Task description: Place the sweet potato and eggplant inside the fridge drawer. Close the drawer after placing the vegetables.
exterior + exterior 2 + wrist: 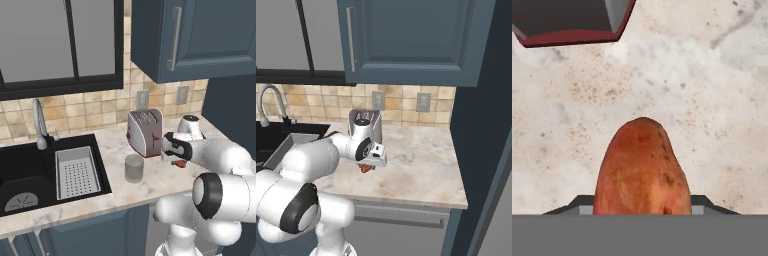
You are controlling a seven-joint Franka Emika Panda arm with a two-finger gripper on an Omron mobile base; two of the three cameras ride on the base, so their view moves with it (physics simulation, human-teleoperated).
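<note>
The sweet potato [642, 170], orange-red and oblong, sits tight between my two dark fingertips and points away from the hand. My gripper [642, 205] is shut on it, just above the marble counter [712, 100]. From the base, the sweet potato [178, 163] peeks out under the gripper [175, 157], right of the toaster. In the right base view the sweet potato [365, 168] hangs below the gripper [368, 164]. The eggplant and the fridge drawer are out of view.
A red and silver toaster [145, 131] stands close behind the hand, beside a grey cup [134, 167]. A black sink [30, 170] with a strainer basket [75, 172] lies to the left. A tall dark panel [481, 125] bounds the counter on the right.
</note>
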